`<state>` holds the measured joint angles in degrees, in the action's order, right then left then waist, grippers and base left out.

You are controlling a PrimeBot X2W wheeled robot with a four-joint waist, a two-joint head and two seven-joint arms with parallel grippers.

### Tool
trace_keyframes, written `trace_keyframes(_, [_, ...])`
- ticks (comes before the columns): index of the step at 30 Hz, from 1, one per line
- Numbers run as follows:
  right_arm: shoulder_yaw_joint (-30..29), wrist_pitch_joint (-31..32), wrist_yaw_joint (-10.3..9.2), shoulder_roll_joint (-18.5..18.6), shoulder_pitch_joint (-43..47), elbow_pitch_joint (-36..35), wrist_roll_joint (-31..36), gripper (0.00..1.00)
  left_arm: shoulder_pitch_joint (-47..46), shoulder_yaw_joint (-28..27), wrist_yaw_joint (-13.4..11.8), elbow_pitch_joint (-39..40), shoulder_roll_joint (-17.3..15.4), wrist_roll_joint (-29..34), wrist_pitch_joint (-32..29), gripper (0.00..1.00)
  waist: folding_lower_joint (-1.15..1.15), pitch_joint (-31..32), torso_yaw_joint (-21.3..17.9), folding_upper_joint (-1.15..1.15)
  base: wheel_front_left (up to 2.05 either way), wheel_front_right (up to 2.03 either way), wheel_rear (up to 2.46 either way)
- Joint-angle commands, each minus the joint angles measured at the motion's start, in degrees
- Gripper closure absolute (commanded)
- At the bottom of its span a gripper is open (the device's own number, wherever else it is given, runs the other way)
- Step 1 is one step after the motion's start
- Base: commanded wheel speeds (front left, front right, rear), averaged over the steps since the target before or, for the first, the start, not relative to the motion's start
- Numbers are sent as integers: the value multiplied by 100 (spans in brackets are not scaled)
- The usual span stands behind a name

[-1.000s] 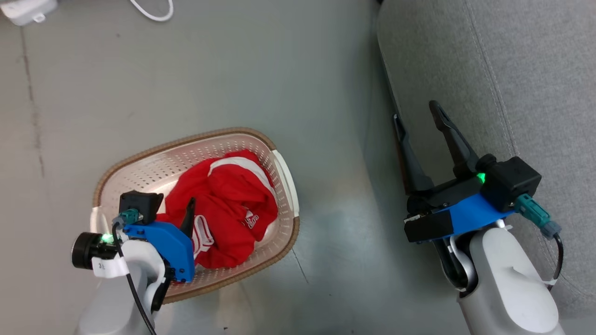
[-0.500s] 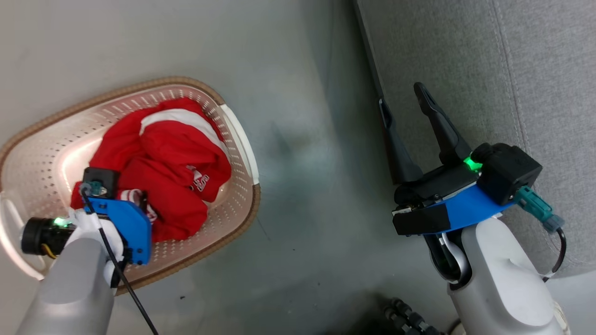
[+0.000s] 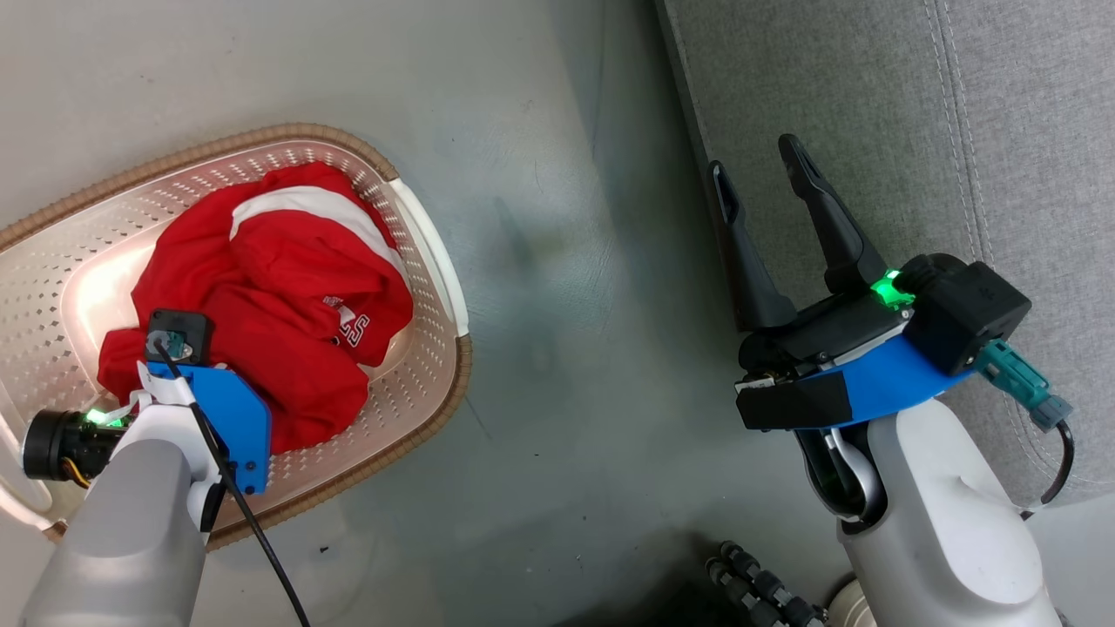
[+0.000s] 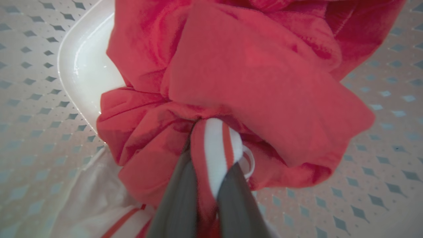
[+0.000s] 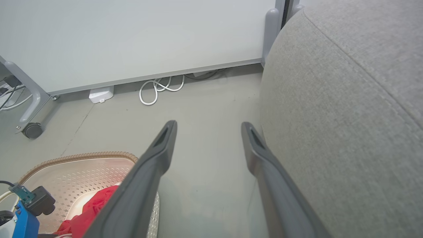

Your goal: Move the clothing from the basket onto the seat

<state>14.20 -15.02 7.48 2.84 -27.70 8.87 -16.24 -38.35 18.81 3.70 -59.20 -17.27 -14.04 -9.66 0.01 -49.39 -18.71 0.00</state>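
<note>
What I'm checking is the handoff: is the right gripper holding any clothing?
No, the right gripper stands empty beside the seat, its jaws apart with bare floor between them.

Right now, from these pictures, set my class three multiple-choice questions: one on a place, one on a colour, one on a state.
1. Where is the clothing? A. on a hook B. in the basket C. on a shelf
2. The basket's rim is: A. blue B. black C. brown
3. The left hand is: A. shut on the clothing B. wide open C. holding a cup
Answers: 1 B, the red heap lies inside the perforated walls; 2 C, a brown woven-look band runs round the top; 3 A, its fingers pinch a red-and-white fold.
</note>
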Motion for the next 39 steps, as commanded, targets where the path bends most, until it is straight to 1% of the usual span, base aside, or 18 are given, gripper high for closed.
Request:
trace_keyframes(1, [-13, -22, 2, 8, -60, -8, -9, 0, -99, 3, 18, -8, 2, -16, 7, 100, -1, 4, 5, 0, 0, 0, 0])
trace_keyframes(10, [-55, -21, 2, 8, -96, 69, 65, 0, -132, 96, 69, -61, 77, -84, 55, 100, -1, 99, 79, 0, 0, 0, 0])
trace_keyframes(15, [-66, -22, 2, 9, -61, 200, 169, 0, -64, 118, 70, -111, 228, -153, 227, 100, -1, 405, 213, 0, 0, 0, 0])
trace_keyframes(18, [-52, -22, 3, 9, -1, 319, 257, 0, 28, 150, 83, -175, 348, -191, 407, 100, -1, 781, 329, 0, 0, 0, 0])
trace_keyframes(22, [-60, -22, 3, 11, 151, 494, 383, 0, 167, 185, 142, -272, 552, -267, 701, 100, -1, 1470, 504, 0, 0, 0, 0])
trace_keyframes(32, [-121, -5, 3, 13, 643, 1027, 617, 0, 396, 405, 345, -318, 1040, -516, 1483, 100, -1, 3080, 988, 0, 0, 0, 0])
trace_keyframes(36, [-164, 60, 2, 13, 904, 1164, 646, 0, 417, 669, 387, -160, 1195, -628, 1671, 100, -1, 3617, 1137, 0, 0, 0, 0])
trace_keyframes(39, [-186, 126, 2, 13, 1068, 1209, 676, 0, 441, 999, 392, 135, 1306, -863, 1722, 100, -1, 3993, 1230, 0, 0, 0, 0])
